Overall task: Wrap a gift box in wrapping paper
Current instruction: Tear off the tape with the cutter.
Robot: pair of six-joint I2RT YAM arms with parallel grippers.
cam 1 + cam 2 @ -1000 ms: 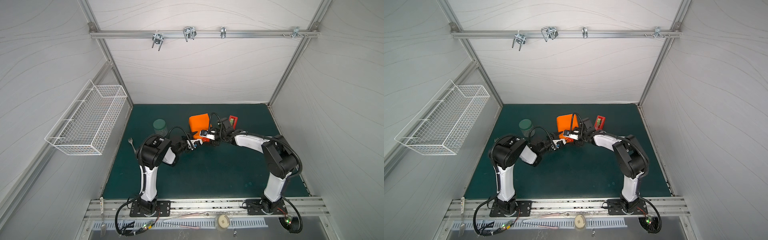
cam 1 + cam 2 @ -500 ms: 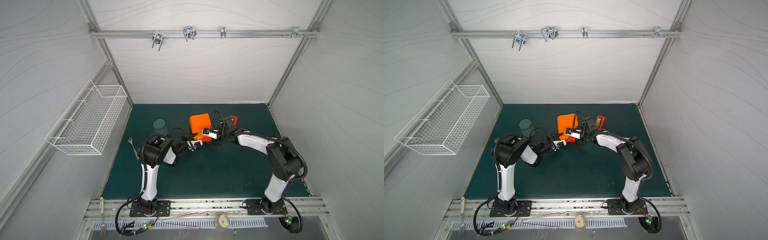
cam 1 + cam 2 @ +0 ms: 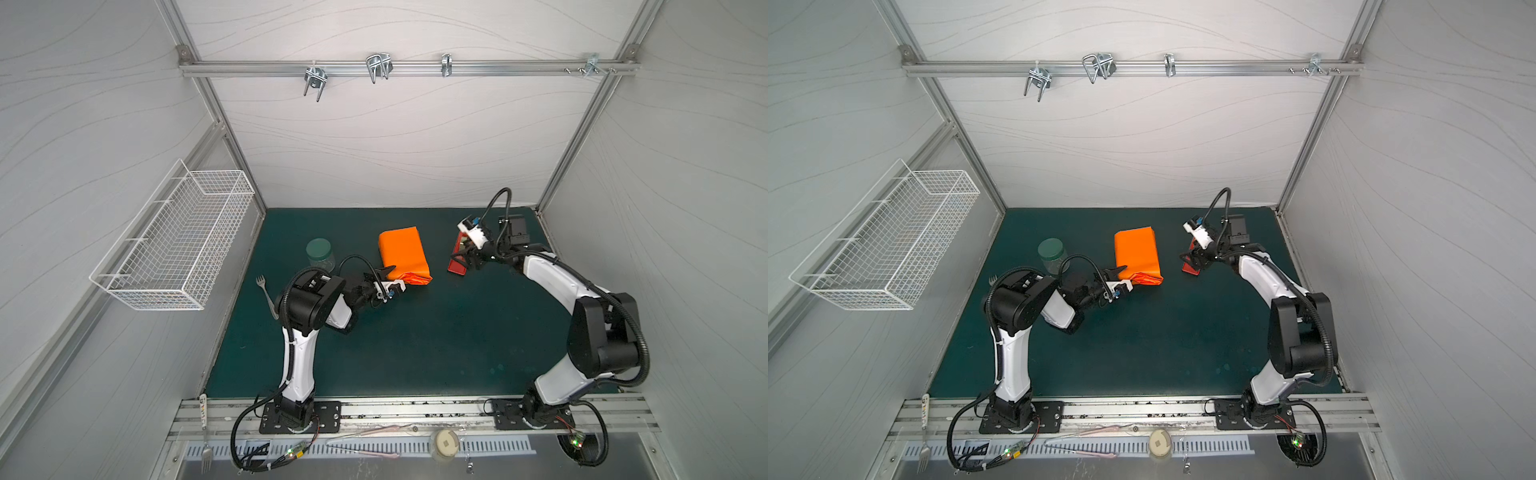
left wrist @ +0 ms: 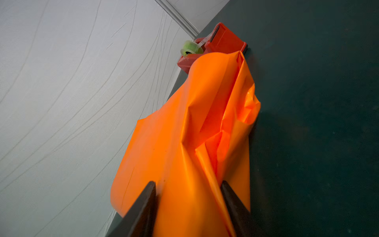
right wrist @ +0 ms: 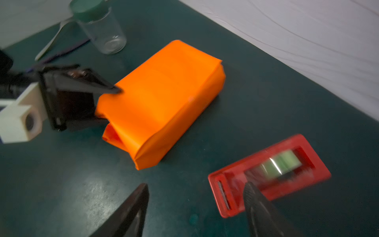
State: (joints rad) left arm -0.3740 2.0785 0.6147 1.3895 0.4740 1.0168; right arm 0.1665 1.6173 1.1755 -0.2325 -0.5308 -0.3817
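Note:
The wrapping paper [image 3: 402,253] [image 3: 1137,253] is folded round a squat parcel on the green mat. The gift box is hidden inside it. My left gripper [image 4: 187,192] [image 3: 394,277] is shut on the wrapping paper at the parcel's near end, where the loose folds bunch up. One finger [image 5: 106,89] lies on top and the other sits underneath. My right gripper [image 5: 196,187] [image 3: 467,254] hangs open to the right of the parcel, just above the red tape dispenser [image 5: 270,176] [image 3: 457,259]. One fingertip [image 5: 249,187] is over the dispenser's cutter end, and nothing is held.
A glass jar with a green lid [image 3: 320,252] stands left of the parcel. A fork [image 3: 266,293] lies by the mat's left edge. A white wire basket [image 3: 178,245] hangs on the left wall. The back wall is close behind the dispenser.
My right gripper has left the parcel's near end and swung right to the tape dispenser. The left gripper has stayed at the paper's end folds.

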